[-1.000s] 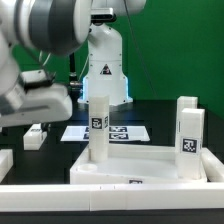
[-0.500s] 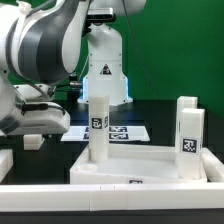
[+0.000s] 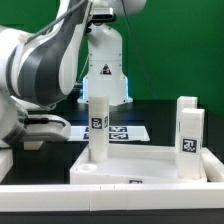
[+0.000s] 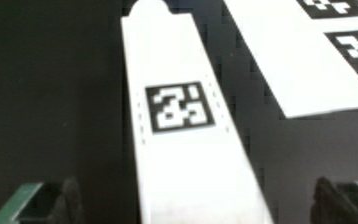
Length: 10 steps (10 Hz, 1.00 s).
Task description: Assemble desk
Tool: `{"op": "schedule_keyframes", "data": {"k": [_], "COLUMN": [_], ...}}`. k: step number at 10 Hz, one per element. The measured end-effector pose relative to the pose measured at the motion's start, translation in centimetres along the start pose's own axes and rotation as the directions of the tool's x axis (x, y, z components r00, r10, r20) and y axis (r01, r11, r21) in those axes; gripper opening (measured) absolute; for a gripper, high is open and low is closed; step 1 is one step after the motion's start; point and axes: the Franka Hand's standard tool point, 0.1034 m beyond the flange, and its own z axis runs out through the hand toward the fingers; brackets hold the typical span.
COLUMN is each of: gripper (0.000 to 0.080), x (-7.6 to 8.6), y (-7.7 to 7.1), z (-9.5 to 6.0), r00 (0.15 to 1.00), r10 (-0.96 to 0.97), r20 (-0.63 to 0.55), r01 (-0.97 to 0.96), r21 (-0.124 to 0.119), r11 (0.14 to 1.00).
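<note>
the desk slab lies flat at the near side of the table, toward the exterior view's right, its raised rim framing a recessed middle. three white leg posts stand upright on it: one leg post at its far left corner, and two more leg posts at its right edge, one behind the other, two of the three showing a black-and-white tag. behind the slab, the marker board lies flat on the dark table.

the arm fills the exterior view's left, bent low over the table there. in the wrist view a fourth leg post lies flat on the dark table, its tag facing up, with the marker board just beside it. the gripper hangs above this lying post with its two dark fingers spread wide, one on each side of the post and apart from it, so the jaws are parted and hold nothing.
</note>
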Motion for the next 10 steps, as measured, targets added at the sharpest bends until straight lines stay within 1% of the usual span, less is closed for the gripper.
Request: {"op": "schedule_keyframes", "data": {"k": [1,2,3,4,5,10], "gripper": [0.0649,0.0533,0.0385,0.0385,0.0285,0.0285], "x": [0.03,0.03,0.03,0.03,0.04,0.04], "y": [0.03,0.04,0.04,0.05,0.05,0.05], "z": [-0.01,0.03,0.04,0.04,0.03,0.03], "r00": [1.000,1.000,1.000,1.000,1.000,1.000], "r10": [0.000,0.000,0.000,0.000,0.000,0.000], "r20": [-0.001,-0.001,-0.001,-0.001,-0.001,-0.001], "r01": [0.000,0.000,0.000,0.000,0.000,0.000], "r21": [0.000,0.000,0.000,0.000,0.000,0.000], "r11": [1.000,1.000,1.000,1.000,1.000,1.000]}}
